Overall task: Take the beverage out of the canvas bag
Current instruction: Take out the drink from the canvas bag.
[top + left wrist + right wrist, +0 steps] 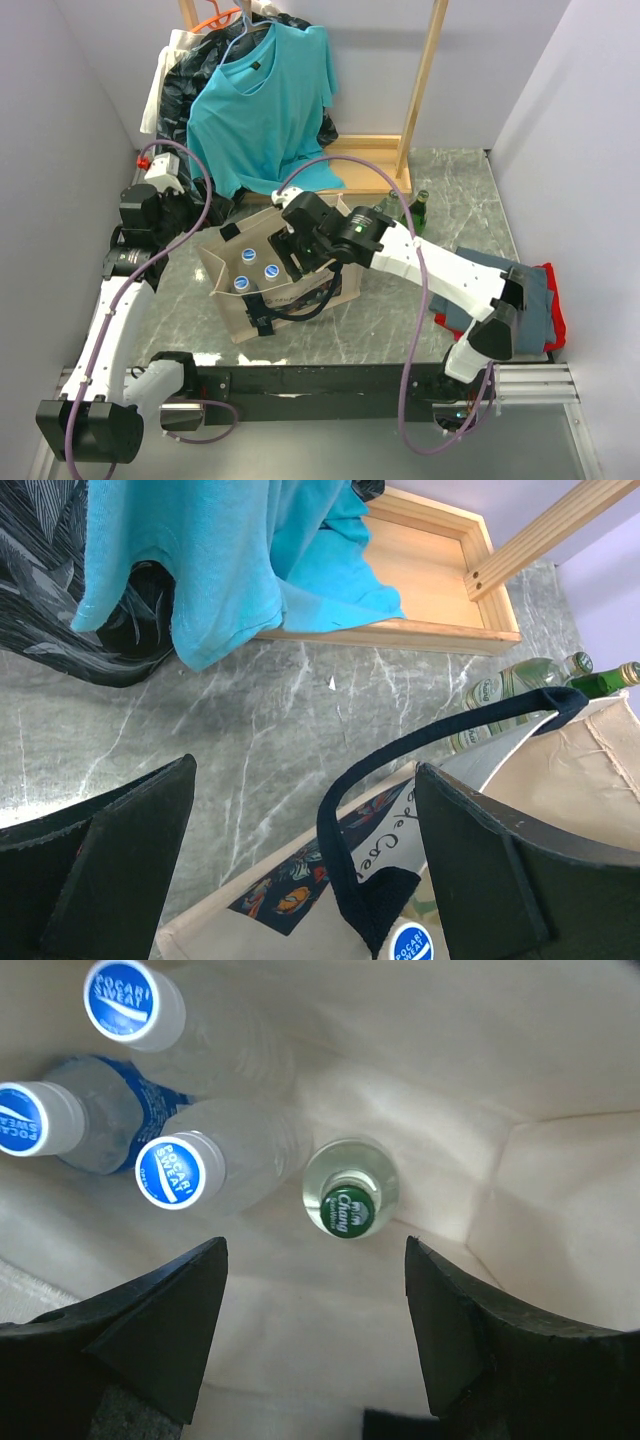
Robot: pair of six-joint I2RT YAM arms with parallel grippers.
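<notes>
The right gripper (315, 1340) has its fingers (150, 1350) spread wide with nothing between them. It hangs inside the mouth of the canvas bag (520, 1070), pointing down at the contents. Beyond the gap stands the green-capped bottle (348, 1205), upright and clear of both fingers. Just to its left in the wrist view stand three blue-capped bottles (180, 1170), also upright and packed against one another, with caps lettered Pocari Sweat. All four beverages are inside the bag, on its beige floor. The left gripper (305, 870) also has its fingers (110, 870) spread apart. The bag's black strap handle (345, 810) arches across the gap between them; whether either finger touches it cannot be told. In the overhead view the bag stands open near the middle of the marble table (450, 190), with the right arm reaching into it from the right and the left arm at its far-left corner. Green glass bottles (405, 210) are on the table just beside the bag's far-right side. Beyond them stands a wooden frame (425, 80), from which a teal T-shirt (260, 100) hangs in front of a black plastic bag (185, 75). Folded grey and red garments (535, 295) lie at the right edge of the table.
</notes>
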